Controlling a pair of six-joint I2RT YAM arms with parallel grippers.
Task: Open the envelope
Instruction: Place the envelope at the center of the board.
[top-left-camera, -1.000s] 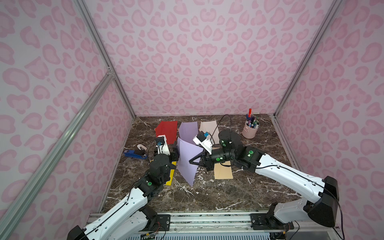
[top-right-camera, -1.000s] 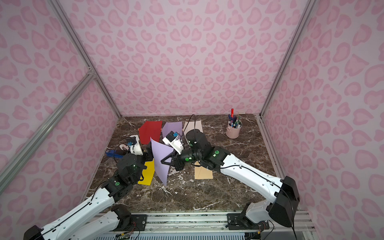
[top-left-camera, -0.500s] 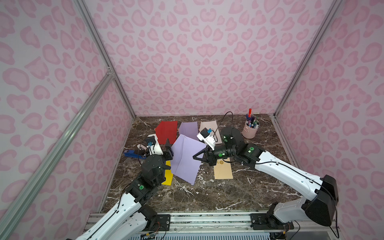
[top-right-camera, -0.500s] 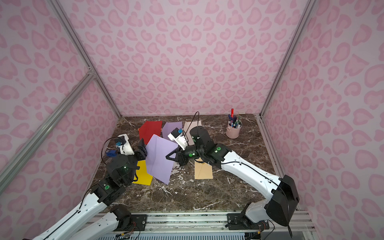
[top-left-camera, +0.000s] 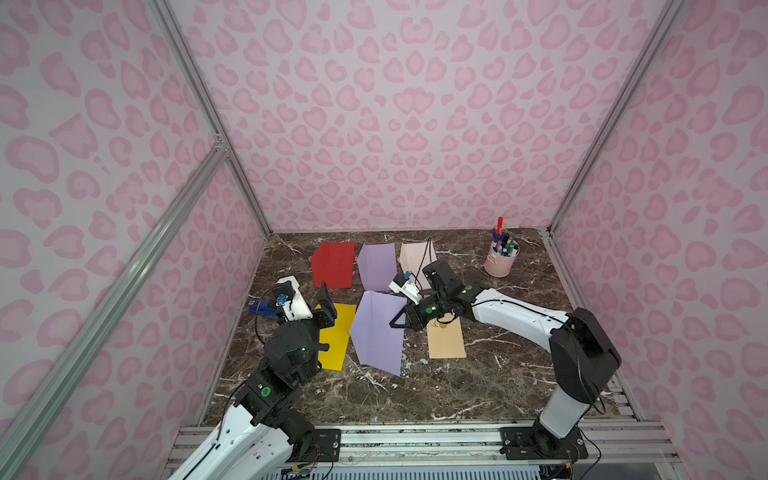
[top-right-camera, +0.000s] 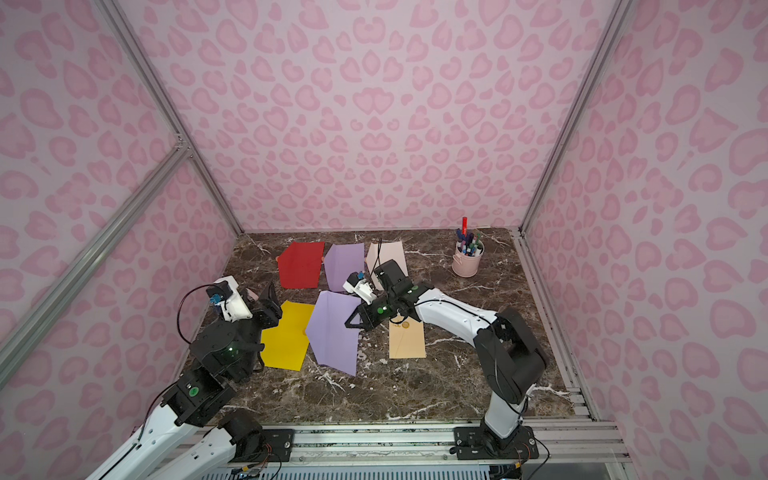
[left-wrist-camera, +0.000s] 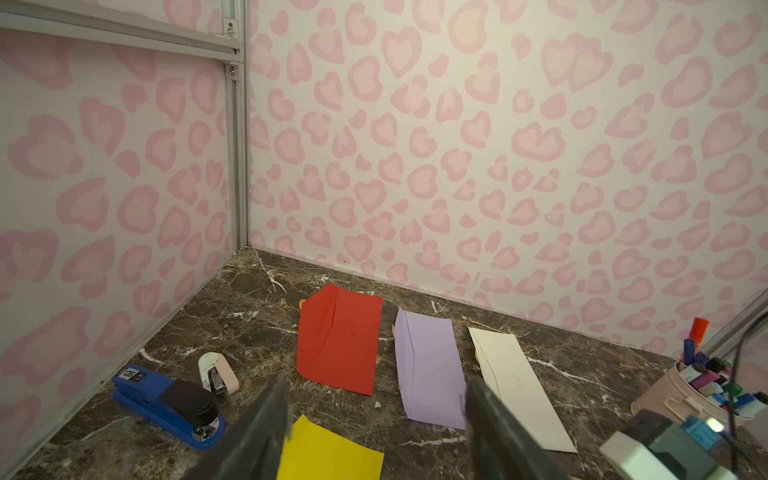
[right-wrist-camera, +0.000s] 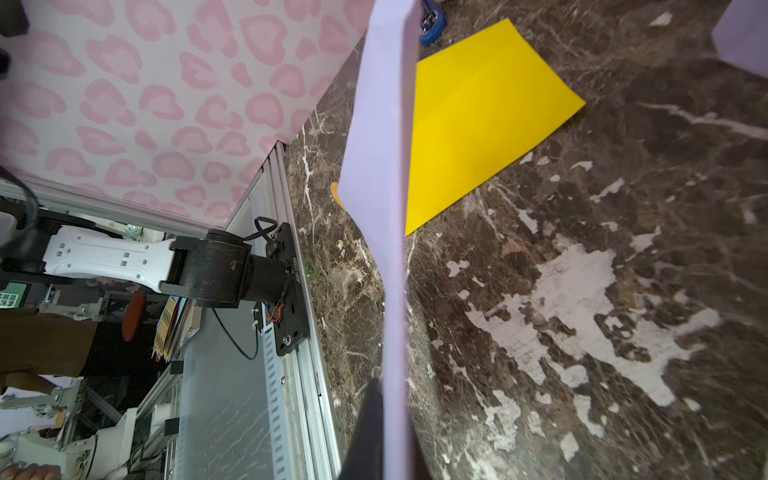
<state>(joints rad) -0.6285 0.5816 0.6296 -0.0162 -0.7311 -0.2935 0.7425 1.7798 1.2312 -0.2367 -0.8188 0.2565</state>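
Marble table (top-left-camera: 457, 386) below me. My right arm (top-left-camera: 515, 316) reaches low and long across it, wrist rolled sideways. My left arm (top-left-camera: 291, 353) folds up tall, wrist levelled at the back wall (left-wrist-camera: 498, 166). The lilac envelope (top-left-camera: 374, 336) sits pinched by one edge in my right claw (top-left-camera: 395, 324), clenched tight on it, flap spread away from the claw. My left claw (left-wrist-camera: 376, 399) gapes, nothing between its jaws, the yellow envelope (left-wrist-camera: 332, 453) just beneath it.

lavender envelope (top-left-camera: 376, 332) blocking centre, tabletop (top-left-camera: 457, 395) free nearside
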